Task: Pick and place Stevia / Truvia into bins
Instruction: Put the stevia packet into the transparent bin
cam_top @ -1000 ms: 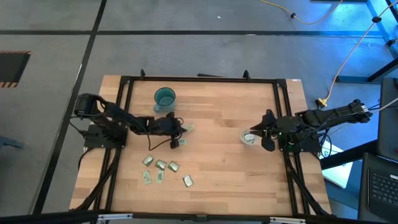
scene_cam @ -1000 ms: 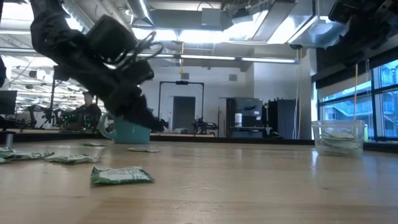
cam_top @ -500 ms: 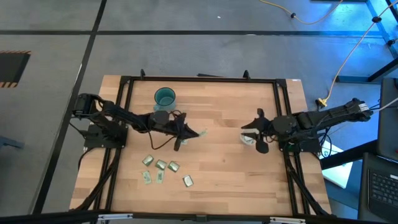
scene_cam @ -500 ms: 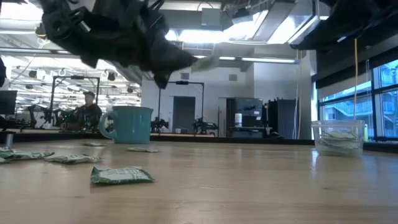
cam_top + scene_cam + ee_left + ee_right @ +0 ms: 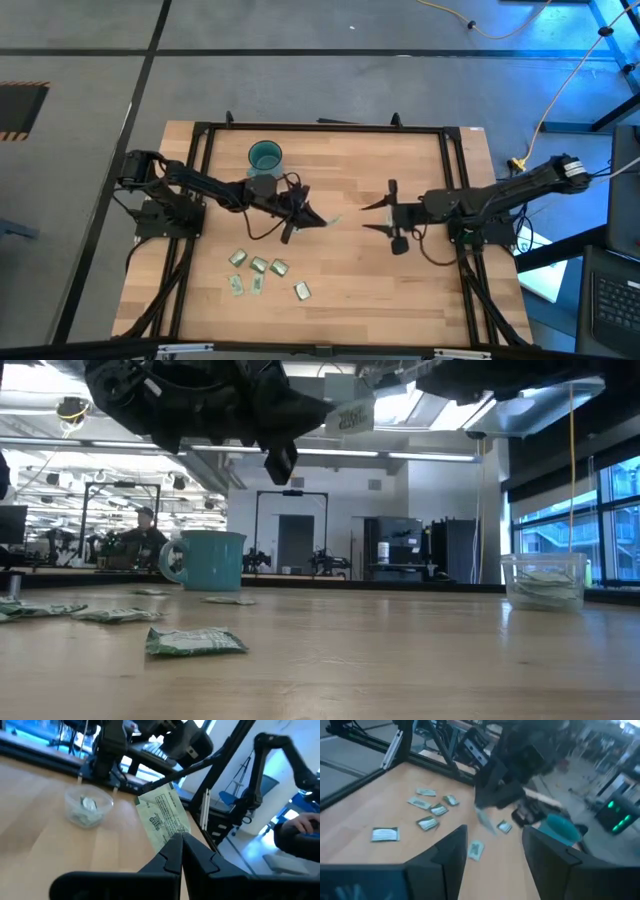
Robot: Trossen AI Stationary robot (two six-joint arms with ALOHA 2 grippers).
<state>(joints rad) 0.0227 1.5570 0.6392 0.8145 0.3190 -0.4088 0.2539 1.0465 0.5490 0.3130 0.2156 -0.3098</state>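
You are looking across a wooden table (image 5: pixel 340 270) standing on grey floor (image 5: pixel 300 60); ceiling lights (image 5: pixel 440 457) are glowing, and windows (image 5: pixel 560 520) are letting in daylight.

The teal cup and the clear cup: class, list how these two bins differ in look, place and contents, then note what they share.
The teal cup is opaque with a handle; the clear cup is see-through, with no handle showing. The teal cup stands near the table's far edge on the left arm's side; the clear cup stands on the right arm's side. Sachets show inside the clear cup; the teal cup's contents cannot be made out. Both stand upright on the wooden table.
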